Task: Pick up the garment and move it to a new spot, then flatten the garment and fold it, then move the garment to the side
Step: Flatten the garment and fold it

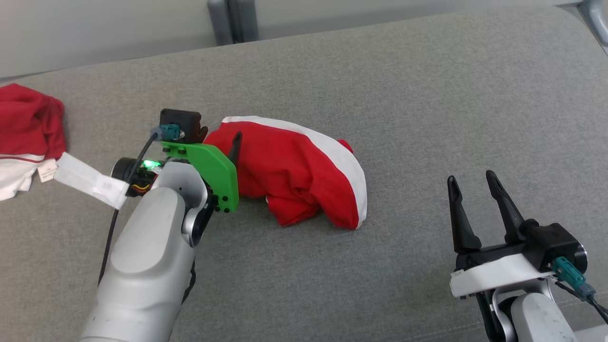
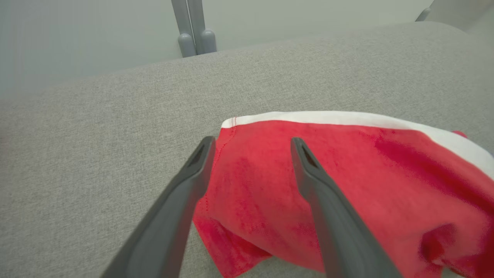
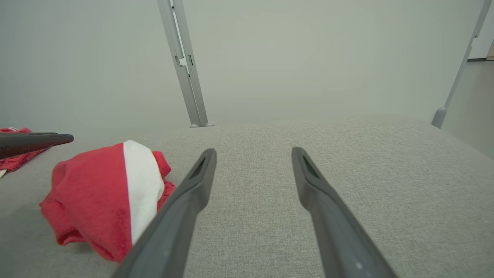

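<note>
The garment (image 1: 294,166) is red cloth with a broad white band, lying crumpled in the middle of the grey padded surface (image 1: 427,95). My left gripper (image 1: 221,137) stands open at its left end. In the left wrist view (image 2: 252,141) one finger lies over the red cloth (image 2: 347,181) and the other along its left edge. My right gripper (image 1: 470,177) is open at the lower right, well apart from the garment, with nothing between its fingers (image 3: 254,150). The right wrist view has the garment (image 3: 96,193) to its left.
A second red and white cloth (image 1: 23,128) lies bunched at the far left edge of the surface. Grey metal posts (image 1: 232,21) rise behind the back edge. Bare grey surface spreads to the right of the garment and behind it.
</note>
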Tool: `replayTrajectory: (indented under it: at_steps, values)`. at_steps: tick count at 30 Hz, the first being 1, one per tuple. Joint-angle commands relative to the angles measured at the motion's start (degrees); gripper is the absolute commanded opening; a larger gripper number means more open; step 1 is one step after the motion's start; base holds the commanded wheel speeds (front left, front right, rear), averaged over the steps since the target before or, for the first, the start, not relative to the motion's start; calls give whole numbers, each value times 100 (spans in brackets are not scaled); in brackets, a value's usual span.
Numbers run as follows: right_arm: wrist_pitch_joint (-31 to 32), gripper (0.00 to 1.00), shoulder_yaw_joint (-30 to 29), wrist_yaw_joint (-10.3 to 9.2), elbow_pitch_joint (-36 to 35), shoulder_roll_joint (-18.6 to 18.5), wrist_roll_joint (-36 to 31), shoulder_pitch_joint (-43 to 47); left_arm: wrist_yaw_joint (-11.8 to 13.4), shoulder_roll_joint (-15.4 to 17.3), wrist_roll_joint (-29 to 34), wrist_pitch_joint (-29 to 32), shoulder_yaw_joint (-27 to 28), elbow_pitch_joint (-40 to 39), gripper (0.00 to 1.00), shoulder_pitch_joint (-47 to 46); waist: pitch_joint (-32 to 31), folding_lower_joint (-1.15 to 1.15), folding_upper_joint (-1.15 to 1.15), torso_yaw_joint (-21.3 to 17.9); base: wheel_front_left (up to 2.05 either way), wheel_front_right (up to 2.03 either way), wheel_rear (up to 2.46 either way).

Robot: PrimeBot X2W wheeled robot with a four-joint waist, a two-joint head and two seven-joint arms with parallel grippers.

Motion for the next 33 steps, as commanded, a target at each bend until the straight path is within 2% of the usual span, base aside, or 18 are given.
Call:
replayTrajectory:
  at_steps: [1,6,13,14,15,16,17,26,33]
  values:
    - [-19,100,1,2,-18,-12,43,-82,-6,60,-43,101,4,121,100,-176,303,0,0,-267,0,0,0]
    - [-18,100,31,2,-16,-11,94,-154,-15,95,-177,582,36,630,100,-539,463,0,0,-380,0,0,0]
    - [-19,100,9,2,-33,-12,118,-215,-42,110,-192,854,-68,1063,100,-769,572,0,0,-401,0,0,0]
    - [-18,100,6,2,-30,-12,120,-226,-51,109,-197,864,-83,1098,78,-781,577,0,0,-394,0,0,0]
    - [-19,100,7,2,-24,-11,123,-235,-57,109,-173,860,-109,1138,41,-787,577,0,0,-384,0,0,0]
    - [-19,100,6,2,-20,-12,125,-234,-58,109,-141,830,-137,1158,13,-796,576,0,0,-374,0,0,0]
    - [-19,100,4,2,-16,-12,130,-232,-55,110,-121,776,-155,1173,0,-806,572,0,0,-360,0,0,0]
    - [-19,100,-51,2,7,-12,95,-182,-100,71,-209,156,-201,1172,0,-778,426,0,0,-136,0,0,0]
    - [-19,100,2,2,19,-12,68,-173,-49,97,-285,16,-233,1267,0,-683,301,0,0,22,0,0,0]
